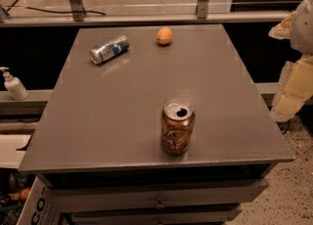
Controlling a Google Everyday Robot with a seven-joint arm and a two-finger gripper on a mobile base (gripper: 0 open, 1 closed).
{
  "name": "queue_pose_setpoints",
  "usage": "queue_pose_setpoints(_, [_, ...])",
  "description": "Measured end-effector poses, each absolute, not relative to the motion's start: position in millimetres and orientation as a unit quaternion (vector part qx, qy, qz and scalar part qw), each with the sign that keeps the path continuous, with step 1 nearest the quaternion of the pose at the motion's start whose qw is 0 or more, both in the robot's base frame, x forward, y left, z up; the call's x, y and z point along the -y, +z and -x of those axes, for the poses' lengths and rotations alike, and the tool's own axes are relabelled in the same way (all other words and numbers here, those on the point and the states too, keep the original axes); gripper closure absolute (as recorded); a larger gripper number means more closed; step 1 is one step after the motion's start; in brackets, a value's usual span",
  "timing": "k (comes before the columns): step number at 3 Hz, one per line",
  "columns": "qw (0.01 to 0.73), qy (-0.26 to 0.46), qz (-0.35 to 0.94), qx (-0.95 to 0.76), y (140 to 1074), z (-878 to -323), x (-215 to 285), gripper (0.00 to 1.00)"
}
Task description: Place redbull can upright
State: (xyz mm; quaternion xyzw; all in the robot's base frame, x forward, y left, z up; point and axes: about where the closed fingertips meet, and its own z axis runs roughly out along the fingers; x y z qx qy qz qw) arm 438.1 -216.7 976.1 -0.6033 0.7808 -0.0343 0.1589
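The redbull can (109,49) is slim and silver with blue patches. It lies on its side at the far left of the grey table top (122,116), its top end pointing to the front left. My gripper (283,27) is at the right edge of the view, off the middle of the table's right side and well away from the can. It holds nothing that I can see.
A wider gold-brown can (177,126) stands upright near the front edge, its top opened. An orange (164,36) sits at the back centre. A white pump bottle (13,85) stands on a ledge to the left. A rail runs behind the table.
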Motion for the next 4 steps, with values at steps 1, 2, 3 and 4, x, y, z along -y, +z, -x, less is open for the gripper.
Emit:
queue_pose_setpoints(1, [0.159, -0.034, 0.603, -0.781, 976, -438, 217, 0.0])
queue_pose_setpoints(2, [0.162, -0.047, 0.615, -0.771, 976, -444, 211, 0.0])
queue_pose_setpoints(3, [0.165, -0.039, 0.634, -0.754, 971, -453, 198, 0.0])
queue_pose_setpoints(4, [0.164, -0.033, 0.669, -0.724, 964, -473, 173, 0.0])
